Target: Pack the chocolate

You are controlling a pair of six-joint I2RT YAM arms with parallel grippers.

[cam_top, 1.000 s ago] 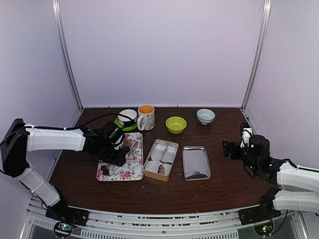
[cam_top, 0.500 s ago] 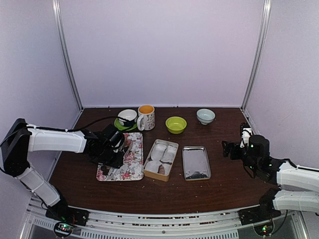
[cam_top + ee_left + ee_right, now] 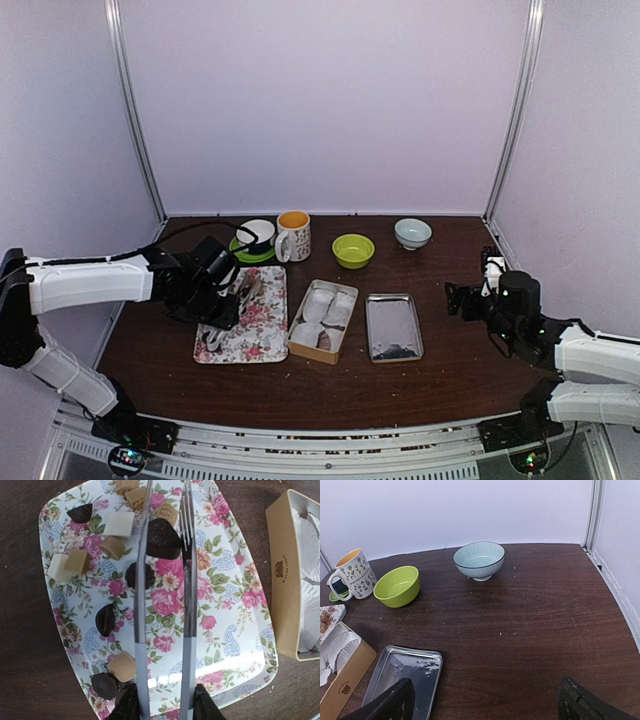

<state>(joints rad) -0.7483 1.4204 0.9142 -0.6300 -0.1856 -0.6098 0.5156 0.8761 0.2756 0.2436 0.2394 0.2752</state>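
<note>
On the left, left gripper (image 3: pixel 164 707) partly closed around silver tongs (image 3: pixel 188 605), over the flowery tray (image 3: pixel 235 630) of chocolate (image 3: pixel 114 547), one dark piece (image 3: pixel 162 539) between the tong tips. On the right, right gripper (image 3: pixel 482 702) wide open, holding nothing.

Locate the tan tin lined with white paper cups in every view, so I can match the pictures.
Top external: the tan tin sits mid-table, between the floral tray and the silver tray.
Left wrist: the tin is cut off at the right edge, right of the floral tray.
Right wrist: the tin is in the bottom-left corner, left of the silver tray.
Shared landmark: the floral tray, next to the tin in every view.
</note>
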